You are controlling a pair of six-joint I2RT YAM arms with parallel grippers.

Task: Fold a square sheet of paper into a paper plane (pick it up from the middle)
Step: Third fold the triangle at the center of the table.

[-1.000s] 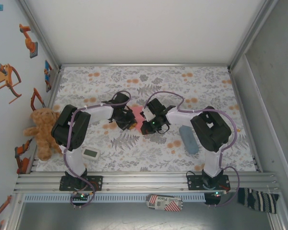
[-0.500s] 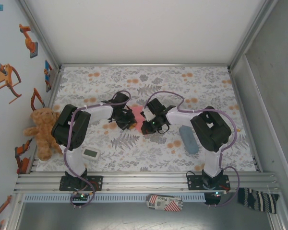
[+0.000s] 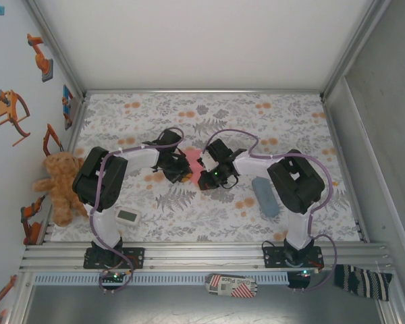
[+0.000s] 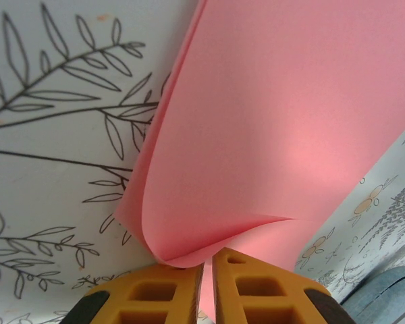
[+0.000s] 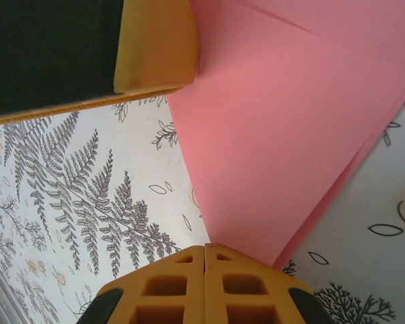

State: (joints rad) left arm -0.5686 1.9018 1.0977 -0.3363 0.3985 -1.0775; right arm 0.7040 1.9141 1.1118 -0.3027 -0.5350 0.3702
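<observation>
Now, we see square sheet of paper (image 3: pixel 191 160) at middle of table (image 3: pixel 290 115), between grippers, partly lifted and curled. left gripper (image 4: pixel 206 260) pinching its curled edge; right gripper (image 5: pixel 204 251) fingers pressed together against sheet edge. We judge paper light, floppy, tear-prone: hold near edge, gently.

White arms (image 3: pixel 140 159) with black joints, looping purple cables (image 3: pixel 231 131), orange ribbed jaws
</observation>
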